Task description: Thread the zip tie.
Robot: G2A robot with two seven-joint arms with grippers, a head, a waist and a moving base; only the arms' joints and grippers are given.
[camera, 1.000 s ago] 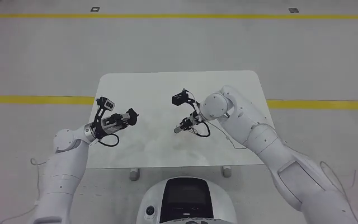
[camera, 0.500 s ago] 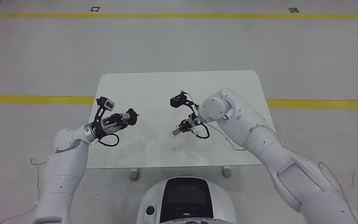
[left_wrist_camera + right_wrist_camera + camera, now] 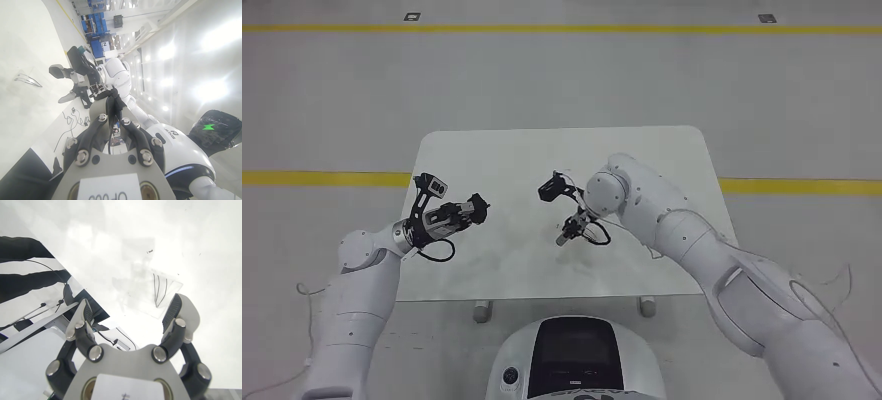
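While L gripper [image 3: 112, 103] is hanging pinched narrow, R gripper [image 3: 132, 303] is hovering wide near zip ties [image 3: 159, 291] on counter [image 3: 642, 150].

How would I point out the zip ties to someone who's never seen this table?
Start at the white table, then find the right arm's open end effector hanging over it. Close by lies a clear sheet with the zip ties on it. They are three thin dark strands meeting at one end like a narrow fan, the only long lines among a few tiny specks.
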